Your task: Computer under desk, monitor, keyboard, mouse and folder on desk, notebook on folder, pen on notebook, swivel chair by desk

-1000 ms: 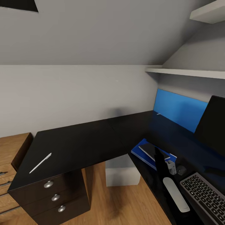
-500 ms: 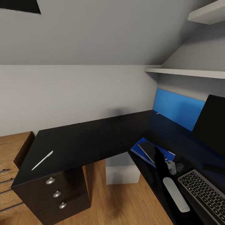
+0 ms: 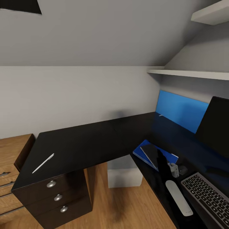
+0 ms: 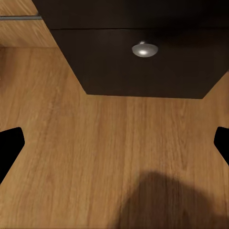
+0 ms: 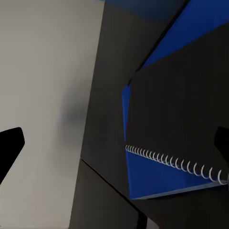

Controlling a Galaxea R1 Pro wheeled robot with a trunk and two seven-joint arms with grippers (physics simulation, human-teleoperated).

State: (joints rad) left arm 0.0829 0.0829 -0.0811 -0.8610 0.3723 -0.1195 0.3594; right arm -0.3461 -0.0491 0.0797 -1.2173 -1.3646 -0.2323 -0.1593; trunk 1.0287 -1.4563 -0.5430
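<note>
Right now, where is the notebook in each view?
Head view: notebook at lower right, lying on the blue folder on the desk.
Right wrist view: notebook close up, spiral edge across the folder.
Left wrist view: wood floor and a drawer knob.
Shared landmark: the folder.

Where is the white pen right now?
In the head view the pen lies alone on the left end of the black desk, above the knobbed drawers, far from the notebook and blue folder.

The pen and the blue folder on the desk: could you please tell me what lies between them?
In the head view, only bare black desk top lies between the pen and the folder.
</note>
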